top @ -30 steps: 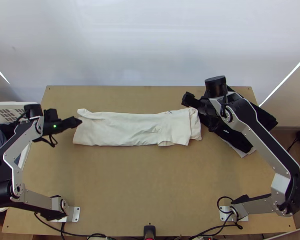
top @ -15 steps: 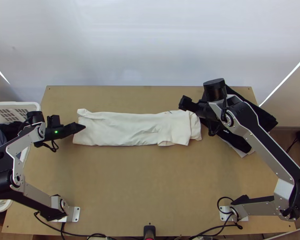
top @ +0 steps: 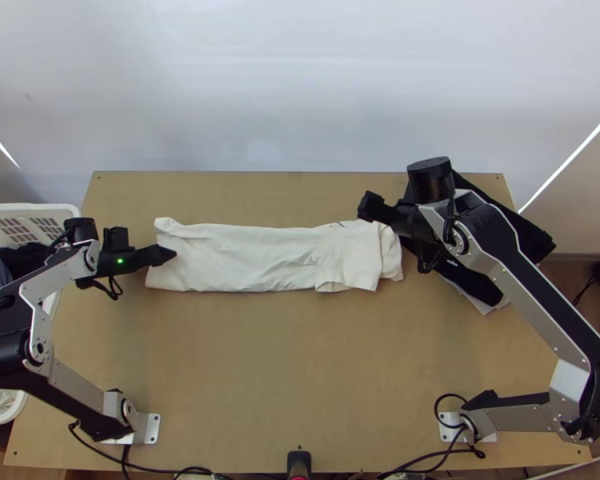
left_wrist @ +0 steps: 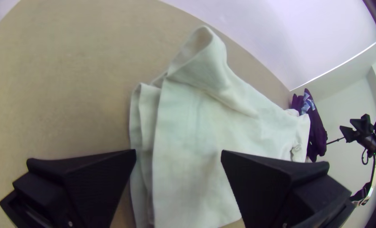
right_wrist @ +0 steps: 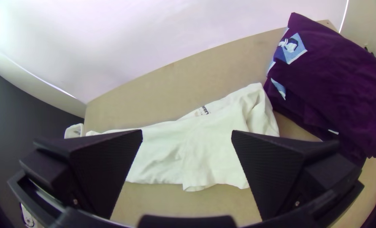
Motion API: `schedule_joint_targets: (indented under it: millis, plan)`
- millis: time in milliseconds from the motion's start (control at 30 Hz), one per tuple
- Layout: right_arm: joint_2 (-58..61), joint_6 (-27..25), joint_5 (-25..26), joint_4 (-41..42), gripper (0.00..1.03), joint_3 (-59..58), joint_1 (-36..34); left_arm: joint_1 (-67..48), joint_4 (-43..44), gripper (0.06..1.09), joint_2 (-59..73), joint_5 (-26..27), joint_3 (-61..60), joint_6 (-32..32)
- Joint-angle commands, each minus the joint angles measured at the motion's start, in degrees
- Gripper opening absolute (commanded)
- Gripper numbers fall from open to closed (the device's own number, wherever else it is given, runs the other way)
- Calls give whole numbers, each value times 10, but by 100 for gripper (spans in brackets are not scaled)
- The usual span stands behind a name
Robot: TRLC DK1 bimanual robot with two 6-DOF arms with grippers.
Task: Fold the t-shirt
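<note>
T-shirt (top: 260, 260): folded into a long strip, nine to three o'clock across the counter (top: 300, 352). Left hand (left_wrist: 179, 154): spread, nine o'clock end. Right hand (right_wrist: 187, 131): spread, towards two. Risk: shallow pinch missing lower layers, likely opening the fold.

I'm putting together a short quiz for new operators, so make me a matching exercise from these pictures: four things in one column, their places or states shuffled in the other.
Things
1. Left gripper
2. T-shirt
3. Basket
4. Dark cloth

Places or states
A. Laid in a long strip across the table
B. Toward the table's far right corner
C. At the table's left side, laundry inside
D. Fingers open, at one end of the strip

Right pairs: 1-D, 2-A, 3-C, 4-B
</note>
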Motion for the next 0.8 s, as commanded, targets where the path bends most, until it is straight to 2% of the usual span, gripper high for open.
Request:
schedule_joint_targets:
  millis: [0, 133, 233, 267, 300, 333, 367, 500, 633, 767]
  plan:
    - [-1, -2, 0, 0, 98, 1, 2, -27, -6, 104, 6, -23, 5, 5]
    - [-2, -3, 0, 0, 98, 2, 3, -52, -6, 102, 6, -26, 2, -7]
    - [-5, -3, 0, 0, 98, 2, 3, -65, -4, 85, 3, -25, -3, -16]
    - [-5, -5, 0, 0, 98, 2, 2, -67, -1, 72, -4, -25, -8, -17]
    - [-8, -6, 0, 0, 98, 2, 1, -70, 9, 53, -8, -27, -13, -23]
    - [-9, -7, 0, 0, 98, 2, 0, -74, 22, 26, -12, -34, -17, -33]
    - [-11, -9, 0, 0, 98, 3, -1, -76, 29, 9, -13, -40, -19, -35]
    - [-17, -13, -3, 0, 98, 3, -8, -60, 39, 9, -13, -55, -21, -59]
    - [-24, -16, -6, 0, 98, 2, -13, 26, 31, 9, -7, -59, -4, -56]
    - [-28, -19, -7, 0, 98, -1, -15, 128, -36, 9, 5, -60, 45, 15]
